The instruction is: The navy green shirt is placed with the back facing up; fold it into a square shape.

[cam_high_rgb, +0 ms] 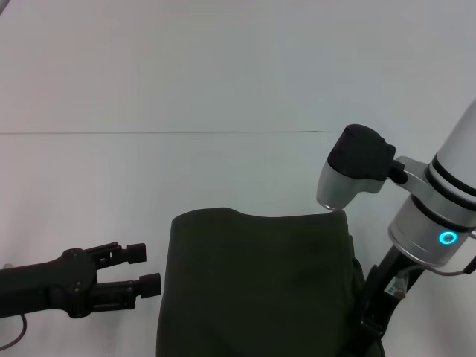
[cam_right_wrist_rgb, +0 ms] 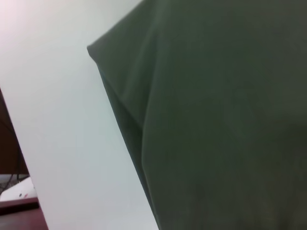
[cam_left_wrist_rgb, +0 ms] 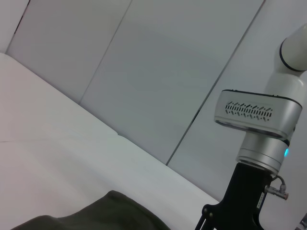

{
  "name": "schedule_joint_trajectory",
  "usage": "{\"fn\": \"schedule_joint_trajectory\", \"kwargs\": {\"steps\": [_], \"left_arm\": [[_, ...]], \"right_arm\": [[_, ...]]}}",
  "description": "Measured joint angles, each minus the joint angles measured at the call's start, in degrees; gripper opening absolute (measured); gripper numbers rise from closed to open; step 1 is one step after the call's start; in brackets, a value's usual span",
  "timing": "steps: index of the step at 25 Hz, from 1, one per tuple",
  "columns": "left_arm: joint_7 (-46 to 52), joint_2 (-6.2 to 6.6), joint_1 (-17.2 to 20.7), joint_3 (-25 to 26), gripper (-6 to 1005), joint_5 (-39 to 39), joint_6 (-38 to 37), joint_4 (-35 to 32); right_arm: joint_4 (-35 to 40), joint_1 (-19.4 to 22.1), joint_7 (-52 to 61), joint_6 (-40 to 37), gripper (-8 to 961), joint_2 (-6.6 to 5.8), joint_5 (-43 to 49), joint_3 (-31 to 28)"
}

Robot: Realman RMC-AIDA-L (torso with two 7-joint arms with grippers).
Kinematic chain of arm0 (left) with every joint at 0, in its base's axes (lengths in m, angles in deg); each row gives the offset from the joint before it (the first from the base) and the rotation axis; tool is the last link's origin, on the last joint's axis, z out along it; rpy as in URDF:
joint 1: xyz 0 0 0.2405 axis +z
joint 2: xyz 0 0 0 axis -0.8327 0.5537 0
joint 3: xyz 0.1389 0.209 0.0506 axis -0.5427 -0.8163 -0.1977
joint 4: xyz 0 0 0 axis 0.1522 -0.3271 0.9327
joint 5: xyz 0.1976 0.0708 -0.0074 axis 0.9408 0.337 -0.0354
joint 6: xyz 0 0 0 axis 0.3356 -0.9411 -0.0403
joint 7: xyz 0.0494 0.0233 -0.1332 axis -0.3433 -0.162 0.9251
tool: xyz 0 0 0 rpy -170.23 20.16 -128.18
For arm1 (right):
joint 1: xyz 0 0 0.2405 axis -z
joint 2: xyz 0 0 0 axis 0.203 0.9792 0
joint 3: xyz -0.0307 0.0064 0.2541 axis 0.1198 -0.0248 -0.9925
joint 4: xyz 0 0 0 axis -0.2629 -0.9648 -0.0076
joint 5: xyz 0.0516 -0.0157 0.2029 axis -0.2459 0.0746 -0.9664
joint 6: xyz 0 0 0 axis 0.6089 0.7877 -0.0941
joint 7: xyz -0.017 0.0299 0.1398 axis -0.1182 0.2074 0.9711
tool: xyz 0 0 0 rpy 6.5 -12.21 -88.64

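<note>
**Folded shirt at the near edge, both arms flanking it**

I see the navy green shirt [cam_high_rgb: 256,286] lying on the white tabletop [cam_high_rgb: 223,171] at about 6 o'clock in the head view, running down past the lower border. It reads as a compact, roughly rectangular block with a rounded far-left corner and a wavy far edge. The upper surface is plain dark olive; I see no lettering. In the right wrist view the shirt [cam_right_wrist_rgb: 220,120] fills most of the picture, with one corner and a doubled, layered edge lying against the white surface, plus a soft crease running along the cloth.

My left gripper [cam_high_rgb: 141,269] sits at about 8 o'clock in the head view, just beside the shirt's left edge and not touching it. Its two black fingers [cam_high_rgb: 135,253] point toward the cloth and stand parted with a clear gap between them, grasping nothing.

My right arm [cam_high_rgb: 428,216] comes in at about 4 o'clock, its silver and black wrist housing over the shirt's far-right corner, a blue ring light glowing on the joint. The right gripper's fingers are hidden below the arm at the shirt's right side, so I cannot tell whether they are released or clenched.

The left wrist view shows the shirt's rounded corner [cam_left_wrist_rgb: 105,213] on the tabletop with the right arm [cam_left_wrist_rgb: 261,143] standing beyond it.
</note>
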State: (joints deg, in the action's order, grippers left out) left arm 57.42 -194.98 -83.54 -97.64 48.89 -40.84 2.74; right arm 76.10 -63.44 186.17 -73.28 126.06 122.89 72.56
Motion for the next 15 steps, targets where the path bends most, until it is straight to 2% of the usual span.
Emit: {"fn": "schedule_joint_trajectory", "kwargs": {"steps": [10,15], "left_arm": [[0.0,-0.01,0.1,0.0,896,0.0,0.0,0.0],[0.0,-0.04,0.2,0.0,889,0.0,0.0,0.0]], "right_arm": [[0.1,0.6,0.1,-2.7,764,-0.15,2.4,-2.4],[0.3,1.5,-0.3,-3.1,764,0.45,4.4,-3.0]]}}
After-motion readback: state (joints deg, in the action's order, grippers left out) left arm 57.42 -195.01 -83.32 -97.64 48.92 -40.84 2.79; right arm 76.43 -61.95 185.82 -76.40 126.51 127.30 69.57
